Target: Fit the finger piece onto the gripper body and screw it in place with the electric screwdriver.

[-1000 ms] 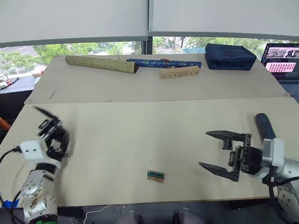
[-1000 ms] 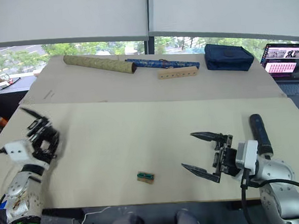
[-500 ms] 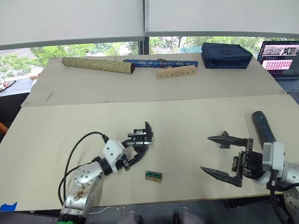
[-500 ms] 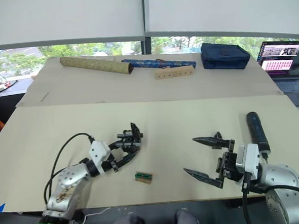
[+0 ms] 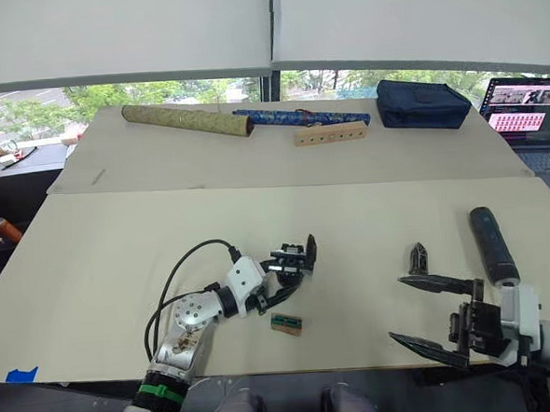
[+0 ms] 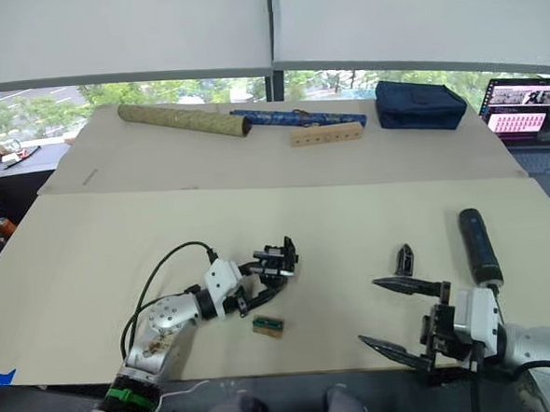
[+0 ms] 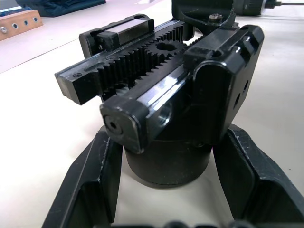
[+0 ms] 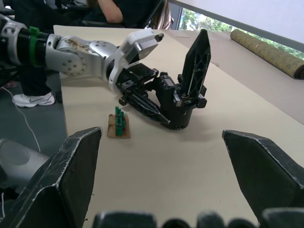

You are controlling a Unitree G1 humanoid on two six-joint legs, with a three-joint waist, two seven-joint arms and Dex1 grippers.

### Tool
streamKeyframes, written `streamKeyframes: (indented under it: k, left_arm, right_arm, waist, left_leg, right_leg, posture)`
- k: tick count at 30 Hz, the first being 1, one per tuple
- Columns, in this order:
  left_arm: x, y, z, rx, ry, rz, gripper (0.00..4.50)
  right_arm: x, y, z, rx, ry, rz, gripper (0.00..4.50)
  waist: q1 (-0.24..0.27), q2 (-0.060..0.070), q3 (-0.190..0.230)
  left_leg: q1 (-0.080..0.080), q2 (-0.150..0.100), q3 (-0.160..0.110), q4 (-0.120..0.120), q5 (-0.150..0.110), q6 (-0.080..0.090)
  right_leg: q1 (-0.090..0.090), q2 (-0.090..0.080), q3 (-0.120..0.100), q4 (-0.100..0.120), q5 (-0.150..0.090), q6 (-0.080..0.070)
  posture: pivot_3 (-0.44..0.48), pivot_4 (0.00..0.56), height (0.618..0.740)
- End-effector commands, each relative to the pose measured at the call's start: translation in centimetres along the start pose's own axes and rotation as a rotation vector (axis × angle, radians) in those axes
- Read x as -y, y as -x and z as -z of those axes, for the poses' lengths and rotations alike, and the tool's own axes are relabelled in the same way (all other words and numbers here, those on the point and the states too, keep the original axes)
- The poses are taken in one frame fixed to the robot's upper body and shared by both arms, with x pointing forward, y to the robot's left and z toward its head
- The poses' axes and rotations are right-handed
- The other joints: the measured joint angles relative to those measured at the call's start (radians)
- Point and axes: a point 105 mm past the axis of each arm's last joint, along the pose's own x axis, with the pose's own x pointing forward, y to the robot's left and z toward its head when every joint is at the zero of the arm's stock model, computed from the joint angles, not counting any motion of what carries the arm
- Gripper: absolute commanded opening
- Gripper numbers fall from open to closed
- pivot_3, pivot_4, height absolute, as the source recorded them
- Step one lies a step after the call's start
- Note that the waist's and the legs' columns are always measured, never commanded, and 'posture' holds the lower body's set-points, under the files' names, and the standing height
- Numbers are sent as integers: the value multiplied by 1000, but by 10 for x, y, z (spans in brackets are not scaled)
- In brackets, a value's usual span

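1. Beige board covered the near table point(image 5: 120, 262), where both arms worked; a second table point(image 5: 207, 159) of the same colour stood behind it, at the far side.
2. Across that far table lay an olive patterned roll point(image 5: 188, 120), a blue patterned roll point(image 5: 298, 117), a wooden block with holes point(image 5: 330, 133) and a dark blue case point(image 5: 424, 103); a laptop point(image 5: 531, 116) sat at the far right.
3. At the near centre, the left gripper point(image 5: 282, 282) was clenched on the gripper body point(image 5: 297, 258), its fingers point(image 7: 90, 183) pressed against either side of the round base, which rested on the table.
4. Seen from the right wrist, the gripper body's toothed racks faced the left arm and its single pointed finger stood upright.
5. At the near right edge, the right gripper point(image 5: 429, 313) hovered with its two fingers spread wide, grasping nothing.
6. Along the right side lay the electric screwdriver point(image 5: 493, 244), a dark cylinder flat on the table, just beyond the right arm.
7. Between the gripper body and the screwdriver sat the finger piece point(image 5: 417, 258), a small black wedge on the table just beyond the right gripper's far fingertip.
8. Just near of the gripper body lay a small tan block with a green top point(image 5: 285, 324).
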Motion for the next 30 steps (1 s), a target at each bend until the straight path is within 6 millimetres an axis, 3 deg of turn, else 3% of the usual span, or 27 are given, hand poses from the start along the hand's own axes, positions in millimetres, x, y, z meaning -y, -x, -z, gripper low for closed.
streamKeyframes:
  k: [1, 17, 21, 22, 30]
  left_arm:
    - [-3, -2, 3, -6, -5, -6, 2309]
    - [-4, 12, 32, -175, 103, 6, 2309]
    - [-6, 16, 33, -183, 108, -9, 4229]
    - [-6, 18, 33, -181, 112, -11, 4439]
    - [-31, 49, 27, -204, 105, -15, 4439]
  right_arm:
    - [0, 6, -7, 22, 45, 15, 4500]
    - [-3, 10, -3, 22, 63, 20, 4500]
    - [-1, 7, -2, 26, 64, 17, 4500]
    - [1, 7, -3, 27, 64, 16, 4500]
    - [6, -3, -8, 40, 65, 9, 4500]
  waist:
    - [2, 2, -1]
    - [0, 8, -5]
    - [-7, 8, -5]
    - [-9, 9, -5]
    - [-23, 9, -6]
  left_leg:
    - [0, 0, 0, 0, 0, 0]
    - [8, 1, -1, -1, 0, 0]
    - [9, 1, -1, -1, 0, 0]
    - [9, 1, -1, -1, 0, 0]
    - [13, 2, -1, -6, 0, -1]
  right_leg:
    - [0, 0, 0, 0, 0, 0]
    - [7, 1, 1, 0, 0, 0]
    - [8, 0, 1, 0, 0, 0]
    - [8, 0, 1, 0, 0, 0]
    - [9, 1, 1, 0, -1, -2]
  posture:
    - [0, 150, 740]
    - [0, 150, 740]
    - [0, 150, 740]
    - [0, 150, 740]
    - [0, 150, 740]
